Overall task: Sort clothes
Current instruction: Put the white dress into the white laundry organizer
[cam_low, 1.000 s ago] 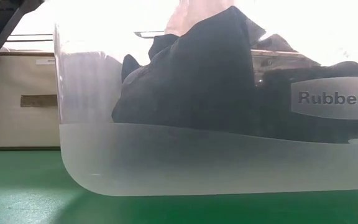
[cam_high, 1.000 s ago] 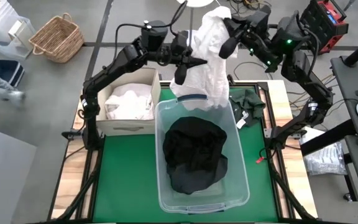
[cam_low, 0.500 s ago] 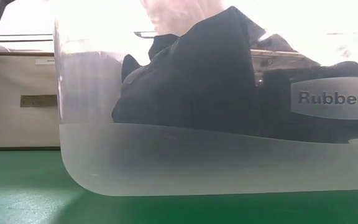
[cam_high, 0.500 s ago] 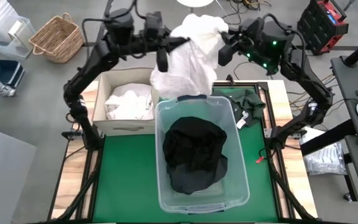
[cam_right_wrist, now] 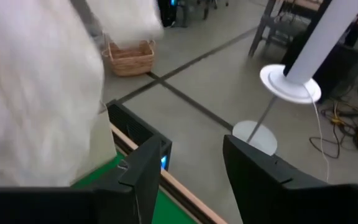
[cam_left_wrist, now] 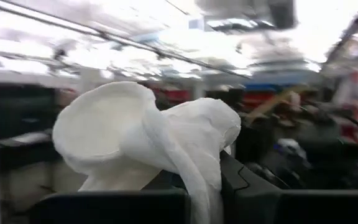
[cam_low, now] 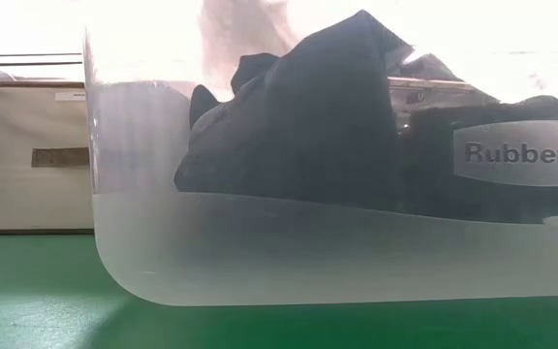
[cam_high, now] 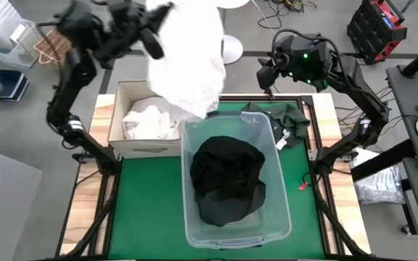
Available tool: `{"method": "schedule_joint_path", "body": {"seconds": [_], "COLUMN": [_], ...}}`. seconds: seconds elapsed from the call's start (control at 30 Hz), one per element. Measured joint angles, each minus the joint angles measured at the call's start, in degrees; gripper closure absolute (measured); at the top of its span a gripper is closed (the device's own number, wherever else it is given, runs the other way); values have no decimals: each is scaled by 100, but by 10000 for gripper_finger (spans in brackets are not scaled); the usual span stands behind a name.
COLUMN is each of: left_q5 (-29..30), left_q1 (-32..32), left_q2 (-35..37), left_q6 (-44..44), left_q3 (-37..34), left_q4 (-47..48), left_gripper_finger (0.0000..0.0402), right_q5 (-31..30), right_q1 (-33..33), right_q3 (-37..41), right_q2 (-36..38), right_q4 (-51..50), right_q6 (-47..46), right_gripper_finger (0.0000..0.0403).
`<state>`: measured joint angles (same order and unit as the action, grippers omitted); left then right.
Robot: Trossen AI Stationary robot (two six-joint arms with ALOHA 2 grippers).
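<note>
A white garment [cam_high: 187, 58] hangs high over the far edge of the table, above the gap between box and tub. My left gripper [cam_high: 154, 29] is shut on it at its upper left. My right gripper [cam_high: 267, 71] stands open to the garment's right, apart from it, with nothing between its fingers [cam_right_wrist: 191, 168]. The clear plastic tub [cam_high: 274, 210] holds a black garment [cam_high: 227, 181]. White clothes [cam_high: 151, 119] lie in the beige cardboard box [cam_high: 118, 94]. A dark green garment [cam_high: 285, 116] lies on the table beside the tub's far right corner. My left gripper pinches a bunched fold of the white garment [cam_left_wrist: 199, 180] between its two fingers, several layers gathered. A puff of cloth [cam_left_wrist: 117, 130] stands out beyond the fingertips. The rest hangs slack below the gripper, lifted clear of box and tub.
A wicker basket [cam_high: 46, 47] and a lamp stand's round base [cam_right_wrist: 291, 84] stand on the floor beyond the table's far edge. The green mat [cam_high: 147, 210] lies bare to the left of the tub, near the front.
My right gripper has opened and let go of the white garment. My left gripper has swung up and toward the table's left edge, carrying the garment, which now hangs from it alone, above the box's right side instead of above the tub's far end.
</note>
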<state>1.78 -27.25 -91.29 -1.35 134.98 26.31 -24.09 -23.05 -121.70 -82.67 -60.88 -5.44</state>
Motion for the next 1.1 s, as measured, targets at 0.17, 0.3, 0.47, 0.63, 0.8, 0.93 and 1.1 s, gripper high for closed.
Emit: {"method": "schedule_joint_path", "body": {"seconds": [0.17, 0.3, 0.47, 0.63, 0.8, 0.93, 1.1], "left_q5": [511, 723, 1285, 2319, 3254, 3809, 3806], "left_q1": [-2, -2, -2, -2, 5, -51, -78], "left_q2": [369, 633, 909, 1009, 962, 847, 711], "left_q6": [-204, -259, -426, -554, -614, -651, -284], "left_q3": [2, 0, 9, 5, -2, -13, -13], "left_q4": [-27, 6, 206, 1283, 2284, 3005, 3755], "left_gripper_finger": [401, 401, 401, 401, 401, 401, 401], "right_q5": [1, 1, 1, 4, 4, 9, 30], "right_q1": [0, 0, 0, 0, 0, 0, 0], "right_q3": [10, 12, 12, 18, 89, 210, 440], "right_q2": [0, 0, 0, 0, 0, 0, -2], "right_q4": [-143, -147, -228, -328, -334, -338, -345], "right_q6": [-74, -71, -67, -55, -41, -50, -56], "right_gripper_finger": [235, 244, 260, 275, 287, 298, 311]}}
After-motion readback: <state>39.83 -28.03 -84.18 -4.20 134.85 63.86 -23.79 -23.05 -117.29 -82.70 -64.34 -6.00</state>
